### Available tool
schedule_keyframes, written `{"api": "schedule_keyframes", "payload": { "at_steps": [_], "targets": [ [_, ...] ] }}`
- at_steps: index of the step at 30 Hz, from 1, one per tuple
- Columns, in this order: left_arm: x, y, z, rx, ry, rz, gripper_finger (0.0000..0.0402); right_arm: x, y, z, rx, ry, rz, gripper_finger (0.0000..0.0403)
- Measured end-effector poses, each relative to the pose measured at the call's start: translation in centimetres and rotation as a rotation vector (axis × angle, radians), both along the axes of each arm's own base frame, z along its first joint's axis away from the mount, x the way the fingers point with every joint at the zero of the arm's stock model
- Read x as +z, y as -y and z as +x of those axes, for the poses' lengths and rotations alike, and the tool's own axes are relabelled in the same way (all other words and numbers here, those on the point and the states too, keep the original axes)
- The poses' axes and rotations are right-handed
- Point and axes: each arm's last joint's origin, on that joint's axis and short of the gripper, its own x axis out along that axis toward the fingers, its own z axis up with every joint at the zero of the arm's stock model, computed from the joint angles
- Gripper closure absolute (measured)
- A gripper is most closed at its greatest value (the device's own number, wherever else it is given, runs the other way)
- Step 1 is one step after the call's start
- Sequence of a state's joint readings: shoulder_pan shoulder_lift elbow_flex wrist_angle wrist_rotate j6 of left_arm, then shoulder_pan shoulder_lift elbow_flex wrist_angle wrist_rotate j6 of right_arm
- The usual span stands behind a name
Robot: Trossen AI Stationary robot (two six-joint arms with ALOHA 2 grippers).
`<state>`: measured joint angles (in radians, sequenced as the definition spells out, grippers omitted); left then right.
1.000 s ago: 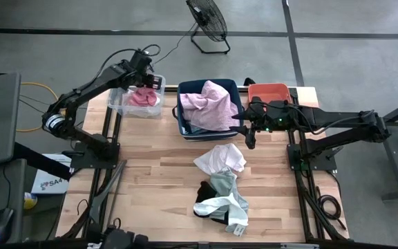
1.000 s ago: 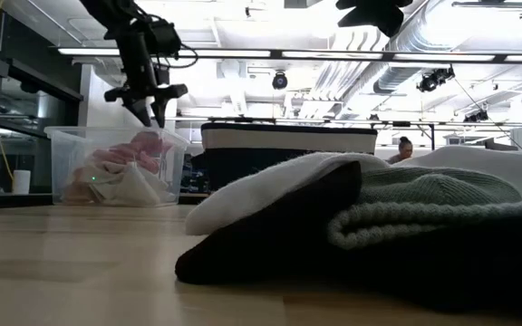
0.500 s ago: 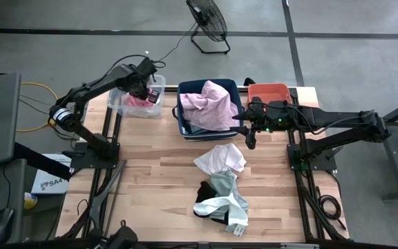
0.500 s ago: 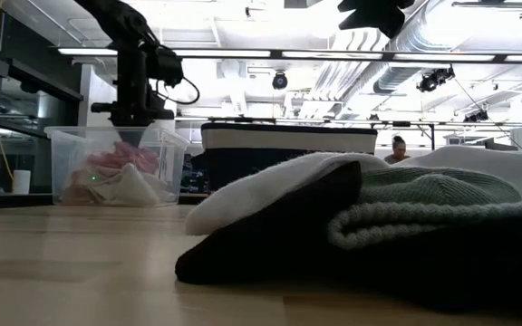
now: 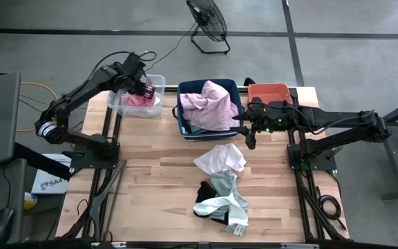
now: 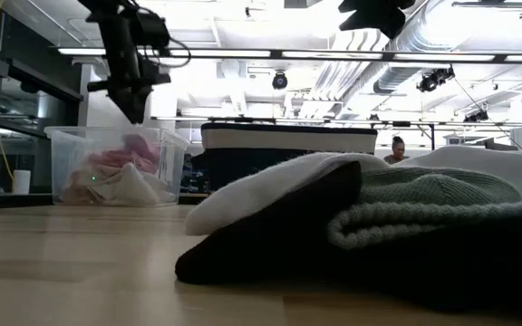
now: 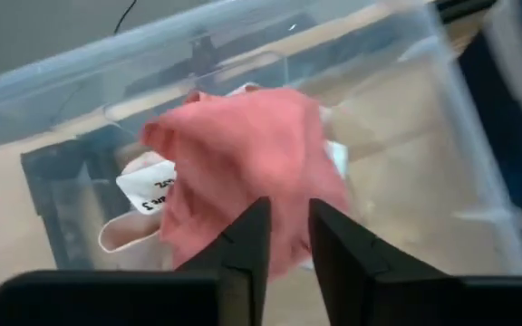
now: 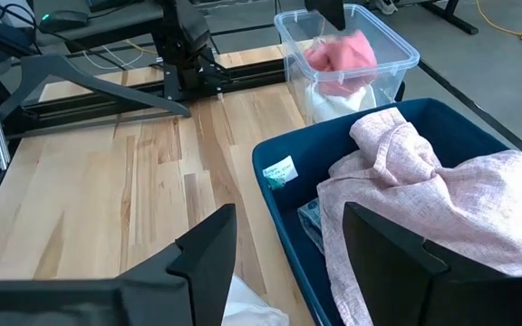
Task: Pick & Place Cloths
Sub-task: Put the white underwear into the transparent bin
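My left gripper (image 5: 146, 88) (image 6: 139, 112) hangs above the clear bin (image 5: 121, 104), its fingers shut to a narrow slit (image 7: 290, 213) and pointing down at the hot pink cloth (image 7: 252, 163). That cloth lies in the bin on a white piece. My right gripper (image 5: 249, 135) (image 8: 288, 231) waits open, holding nothing, off the navy bin's right side. A light pink cloth (image 5: 211, 104) fills the navy bin (image 5: 182, 122). A pile of white (image 5: 220, 159), grey-green (image 5: 224, 184) and black (image 5: 204, 191) cloths lies mid-table.
A coral bin (image 5: 269, 91) stands at the far right corner, behind my right arm. The three bins line the table's far edge. Bare wood (image 5: 154, 183) lies left of the pile. A floor fan (image 5: 208, 24) stands beyond the table, and a person (image 6: 396, 148) shows far behind.
My left gripper dipped down to the clear bin's rim half a second ago, then rose back above it, shifting slightly toward the table's left. My right arm has kept still.
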<state>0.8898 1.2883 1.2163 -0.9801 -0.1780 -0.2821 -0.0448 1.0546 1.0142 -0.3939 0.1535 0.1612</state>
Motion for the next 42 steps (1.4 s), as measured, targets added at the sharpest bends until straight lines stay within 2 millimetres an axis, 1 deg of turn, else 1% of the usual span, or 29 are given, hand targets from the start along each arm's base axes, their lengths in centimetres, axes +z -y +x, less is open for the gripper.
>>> {"api": "schedule_keyframes", "payload": {
  "at_steps": [6, 9, 12, 16, 18, 22, 26, 30, 34, 38, 42],
  "targets": [
    [1.7, 1.6, -0.9, -0.074, 0.106, 0.015, 0.0254, -0.1, -0.1, 0.0, 0.004, -0.012, 0.002, 0.0208],
    [2.1, 2.4, -1.3, -0.103, 0.143, -0.014, 0.0227, -0.3, -0.5, -0.1, 0.018, -0.032, 0.004, 0.0208],
    [2.5, 3.4, -1.4, -0.136, 0.16, -0.025, 0.0213, -0.8, -1.4, -0.4, 0.047, -0.084, 0.026, 0.0208],
    [2.9, 5.1, -0.3, -0.219, 0.171, -0.013, 0.0211, -1.8, -3.0, -0.9, 0.057, -0.172, 0.054, 0.0208],
    [3.1, 6.1, 0.4, -0.249, 0.164, 0.003, 0.021, -2.8, -3.9, -1.0, 0.062, -0.192, 0.046, 0.0208],
    [3.1, 8.2, 1.9, -0.3, 0.137, 0.039, 0.021, -5.7, -5.6, -1.4, 0.08, -0.256, 0.082, 0.0208],
    [3.1, 10.4, 3.1, -0.354, 0.12, 0.075, 0.021, -8.8, -6.6, -1.8, 0.062, -0.267, 0.163, 0.0208],
    [3.2, 12.5, 4.0, -0.375, 0.108, 0.127, 0.021, -11.1, -7.4, -2.2, 0.055, -0.243, 0.206, 0.0208],
    [3.3, 14.2, 4.4, -0.382, 0.105, 0.178, 0.021, -13.9, -7.8, -3.1, 0.1, -0.274, 0.146, 0.0208],
    [3.2, 15.5, 4.5, -0.373, 0.093, 0.212, 0.021, -15.8, -7.7, -3.6, 0.115, -0.257, 0.107, 0.0208],
    [3.3, 16.3, 4.6, -0.39, 0.113, 0.206, 0.021, -17.4, -7.4, -4.2, 0.137, -0.258, 0.069, 0.0208]
  ]
}}
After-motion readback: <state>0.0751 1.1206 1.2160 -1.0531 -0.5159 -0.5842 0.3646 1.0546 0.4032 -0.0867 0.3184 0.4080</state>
